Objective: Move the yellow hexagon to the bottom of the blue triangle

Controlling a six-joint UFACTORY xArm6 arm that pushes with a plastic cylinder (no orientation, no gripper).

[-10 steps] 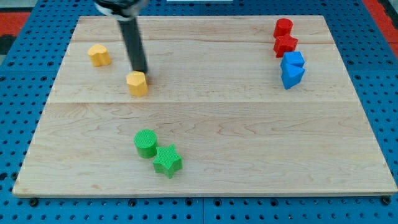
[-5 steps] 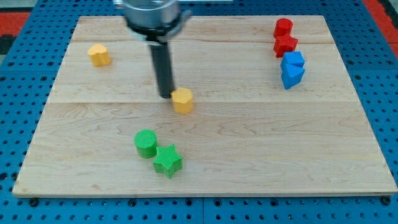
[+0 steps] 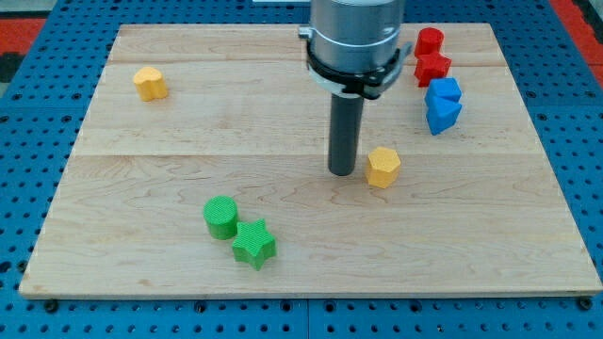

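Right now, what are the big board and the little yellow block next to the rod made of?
The board looks like pale unvarnished wood: long grain streaks and plank seams run across it, with a matte surface. The yellow hexagon, just to the view's right of my tip, looks like matte plastic or painted wood; its flat, even colour does not settle which.

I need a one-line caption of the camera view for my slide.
My tip sits just left of the yellow hexagon, which lies below-left of the blue triangle.

The arm (image 3: pixel 356 38) above the rod is cut off by the view's top edge.
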